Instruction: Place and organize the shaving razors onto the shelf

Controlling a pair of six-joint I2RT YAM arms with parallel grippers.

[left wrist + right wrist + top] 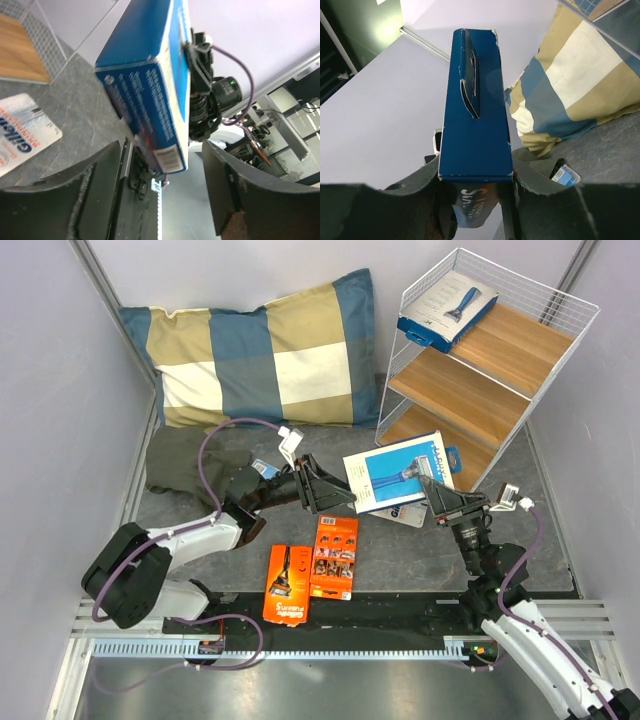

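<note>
The shelf holds just one blue box, lying on its top board. A second blue box is up off the table, pinched on edge by the right gripper. The left gripper faces it with jaws spread, holding nothing. Two orange cards and a grey pack lie on the table, so I judge most of the job remains.

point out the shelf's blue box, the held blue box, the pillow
shelf's blue box (447, 308): top view, middle of printed face.
held blue box (398, 472): top view, middle of printed face.
pillow (255, 355): top view, middle of cover.
</note>
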